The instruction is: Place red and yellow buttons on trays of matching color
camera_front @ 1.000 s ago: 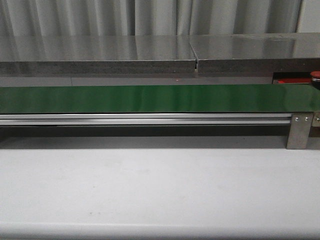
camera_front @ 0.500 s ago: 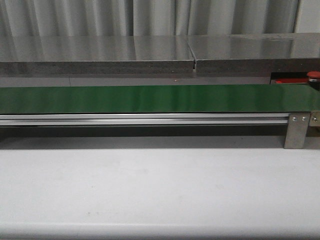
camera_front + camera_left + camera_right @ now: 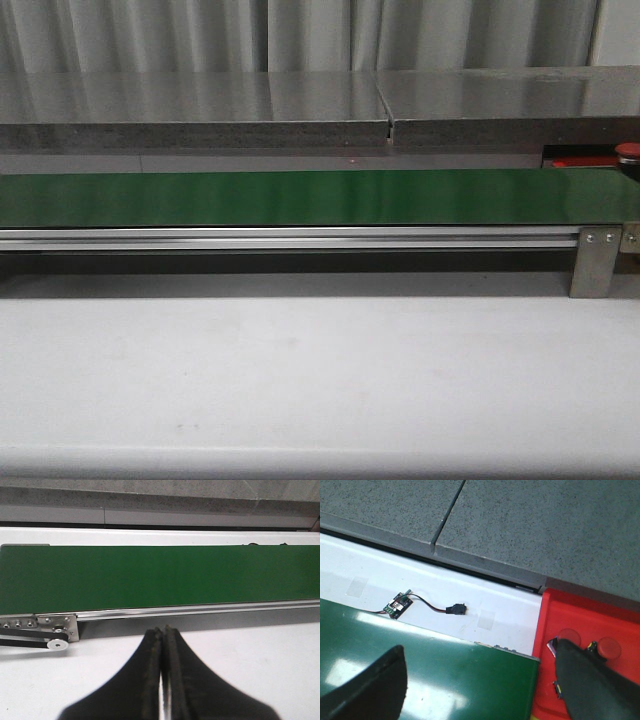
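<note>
Front view: the green conveyor belt (image 3: 300, 197) is bare along its whole length, as it was a second ago and half a second ago. No button has come onto it in that time. The only shift is a slight sideways wobble of the whole picture. At the far right edge a strip of the red tray (image 3: 583, 161) shows behind the belt's end, with one red button (image 3: 630, 150) above it. It stands in nearly the same spot as before. I judge this a waiting spell, with nothing new to sort. Neither arm shows here.

Left wrist view: the left gripper (image 3: 162, 639) is clenched, its two black fingers pressed flat together with nothing between them. It hangs over the white table (image 3: 260, 660) just short of the belt's metal rail. One belt is in view, with no buttons on it.

Right wrist view: the right gripper (image 3: 479, 651) is spread wide and holds nothing. One finger is over the belt and the other over the red tray (image 3: 555, 607). Two red buttons lie in that tray, the nearer button (image 3: 568, 635) and the farther button (image 3: 609, 648), both partly hidden by the finger. Beside the belt lie one small circuit board (image 3: 398, 604) and its wired plug (image 3: 456, 609). There is one red tray. A sliver of a yellow tray shows at the bottom edge, but no yellow button shows in any view.
</note>
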### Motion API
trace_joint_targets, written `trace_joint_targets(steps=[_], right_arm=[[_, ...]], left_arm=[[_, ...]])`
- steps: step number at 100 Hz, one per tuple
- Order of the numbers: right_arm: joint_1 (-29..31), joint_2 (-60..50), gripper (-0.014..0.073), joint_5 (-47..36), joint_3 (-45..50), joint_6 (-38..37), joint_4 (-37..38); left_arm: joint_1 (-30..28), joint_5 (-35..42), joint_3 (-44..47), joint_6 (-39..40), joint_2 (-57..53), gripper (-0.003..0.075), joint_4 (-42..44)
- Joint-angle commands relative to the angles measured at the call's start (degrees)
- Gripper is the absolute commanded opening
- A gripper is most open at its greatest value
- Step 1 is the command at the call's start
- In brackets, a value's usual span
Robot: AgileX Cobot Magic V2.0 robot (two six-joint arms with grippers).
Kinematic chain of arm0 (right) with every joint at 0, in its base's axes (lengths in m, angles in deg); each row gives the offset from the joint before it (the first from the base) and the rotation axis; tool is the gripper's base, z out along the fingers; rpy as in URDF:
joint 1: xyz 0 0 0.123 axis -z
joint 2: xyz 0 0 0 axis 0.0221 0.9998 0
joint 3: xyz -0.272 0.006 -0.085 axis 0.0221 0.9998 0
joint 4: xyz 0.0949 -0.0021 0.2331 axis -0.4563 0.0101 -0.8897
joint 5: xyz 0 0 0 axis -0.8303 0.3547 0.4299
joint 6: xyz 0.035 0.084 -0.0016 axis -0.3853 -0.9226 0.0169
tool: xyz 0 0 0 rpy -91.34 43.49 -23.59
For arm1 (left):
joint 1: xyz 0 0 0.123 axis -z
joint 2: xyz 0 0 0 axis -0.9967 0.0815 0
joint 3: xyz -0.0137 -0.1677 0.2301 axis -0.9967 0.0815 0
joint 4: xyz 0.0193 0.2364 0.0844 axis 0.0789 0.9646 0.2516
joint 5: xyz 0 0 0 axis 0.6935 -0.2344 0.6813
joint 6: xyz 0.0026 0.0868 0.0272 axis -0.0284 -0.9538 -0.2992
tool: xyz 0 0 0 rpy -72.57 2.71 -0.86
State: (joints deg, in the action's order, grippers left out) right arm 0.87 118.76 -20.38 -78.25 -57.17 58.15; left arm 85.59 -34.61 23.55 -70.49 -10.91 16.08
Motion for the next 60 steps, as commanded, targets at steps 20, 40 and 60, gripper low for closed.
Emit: trace_joint_targets(steps=[20, 40, 60], right_arm=[[-0.11, -22.95, 0.0603, -16.35, 28.34, -0.67, 0.44], [-0.11, -40.06, 0.0603, -23.33, 49.19, -0.67, 0.39], [-0.06, -52.58, 0.0603, -23.05, 63.13, -0.85, 0.33]], left_arm=[[0.3, 4.01, -1.71, 0.11, -0.03, -0.0019, -1.74], [0.3, 4.01, -1.71, 0.11, -0.03, -0.0019, -1.74], [0.3, 4.01, -1.71, 0.11, -0.03, -0.0019, -1.74]])
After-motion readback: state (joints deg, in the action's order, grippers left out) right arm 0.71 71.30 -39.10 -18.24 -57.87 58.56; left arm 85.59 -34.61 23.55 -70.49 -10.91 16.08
